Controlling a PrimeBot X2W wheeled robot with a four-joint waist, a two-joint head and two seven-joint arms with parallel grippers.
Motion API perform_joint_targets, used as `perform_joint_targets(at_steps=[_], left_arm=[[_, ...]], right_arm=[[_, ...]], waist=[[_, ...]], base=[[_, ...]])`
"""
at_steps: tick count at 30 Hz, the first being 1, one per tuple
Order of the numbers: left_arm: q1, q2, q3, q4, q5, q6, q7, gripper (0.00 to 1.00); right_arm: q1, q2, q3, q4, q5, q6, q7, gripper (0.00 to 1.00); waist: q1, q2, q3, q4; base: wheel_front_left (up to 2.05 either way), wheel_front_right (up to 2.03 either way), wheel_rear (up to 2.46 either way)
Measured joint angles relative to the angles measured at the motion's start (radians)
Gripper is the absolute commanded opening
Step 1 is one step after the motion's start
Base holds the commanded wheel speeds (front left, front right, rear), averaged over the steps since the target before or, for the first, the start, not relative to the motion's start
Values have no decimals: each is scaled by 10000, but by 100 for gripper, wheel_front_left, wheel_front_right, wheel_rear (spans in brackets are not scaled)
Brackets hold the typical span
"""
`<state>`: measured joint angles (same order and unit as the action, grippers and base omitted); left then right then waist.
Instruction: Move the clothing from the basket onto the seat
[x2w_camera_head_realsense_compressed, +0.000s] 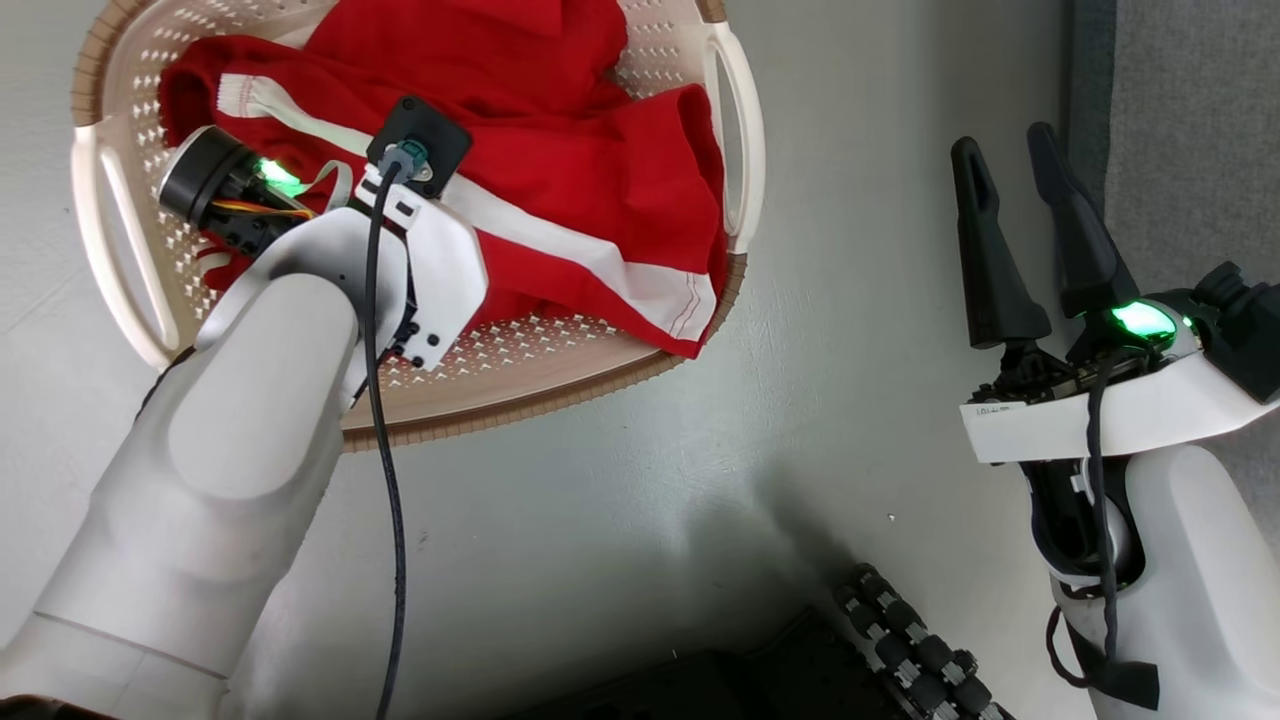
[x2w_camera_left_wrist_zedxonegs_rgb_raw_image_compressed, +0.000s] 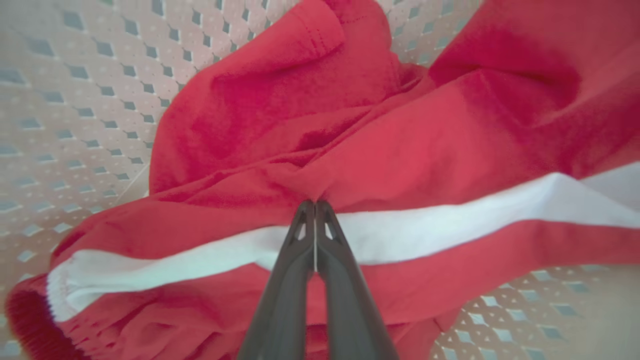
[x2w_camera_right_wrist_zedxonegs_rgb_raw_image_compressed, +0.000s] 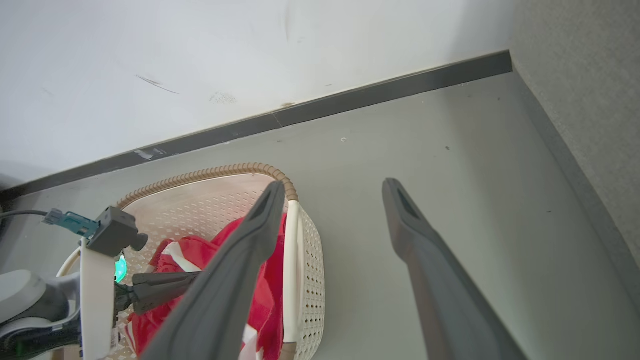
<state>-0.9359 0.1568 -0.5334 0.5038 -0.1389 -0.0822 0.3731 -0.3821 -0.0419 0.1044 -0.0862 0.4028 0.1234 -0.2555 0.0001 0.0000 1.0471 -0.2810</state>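
The basket (x2w_camera_head_realsense_compressed: 520, 400) stands on the floor at the upper left, with the red white-striped clothing (x2w_camera_head_realsense_compressed: 580, 150) heaped inside and one hem draped over its near rim. My left arm's wrist (x2w_camera_head_realsense_compressed: 410, 180) reaches down into it and hides the fingers there. In the left wrist view my left gripper (x2w_camera_left_wrist_zedxonegs_rgb_raw_image_compressed: 315, 205) is shut, pinching a puckered fold of the clothing (x2w_camera_left_wrist_zedxonegs_rgb_raw_image_compressed: 400, 150) just above a white stripe. Over bare floor at the right, my right gripper (x2w_camera_head_realsense_compressed: 1010, 150) is open and holds nothing. Beside it, at the far right, is the grey seat (x2w_camera_head_realsense_compressed: 1190, 130).
Grey floor (x2w_camera_head_realsense_compressed: 860, 300) lies between the basket and the seat. My base's black roller wheel (x2w_camera_head_realsense_compressed: 900, 640) shows at the bottom. Behind the basket (x2w_camera_right_wrist_zedxonegs_rgb_raw_image_compressed: 305, 260), a white wall with a dark baseboard (x2w_camera_right_wrist_zedxonegs_rgb_raw_image_compressed: 350, 100) meets the seat (x2w_camera_right_wrist_zedxonegs_rgb_raw_image_compressed: 575, 100).
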Motion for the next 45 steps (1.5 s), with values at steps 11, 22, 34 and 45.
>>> perform_joint_targets(at_steps=[11, 22, 34, 45], left_arm=[[151, -520, 155, -343, -671, -86, -794, 0], [757, -639, 428, -769, -1202, -96, -1875, 0], [1626, -740, 834, -1244, -1801, -98, -3060, 0], [2674, -834, 988, -1745, -2370, -176, -3939, 0]], right_arm=[[-174, -6, -391, 113, -351, 0, 0, 100], [-462, -19, -755, 242, -949, 0, 0, 100], [-578, -35, -976, 428, -1498, 0, -2, 100], [-476, -54, -734, 876, -2119, 0, -2, 100]], waist=[[0, 0, -389, 525], [0, 0, -952, 1195], [0, 0, -1824, 1845], [0, 0, -2974, 2455]], base=[[0, 0, 0], [0, 0, 0], [0, 0, 0], [0, 0, 0]])
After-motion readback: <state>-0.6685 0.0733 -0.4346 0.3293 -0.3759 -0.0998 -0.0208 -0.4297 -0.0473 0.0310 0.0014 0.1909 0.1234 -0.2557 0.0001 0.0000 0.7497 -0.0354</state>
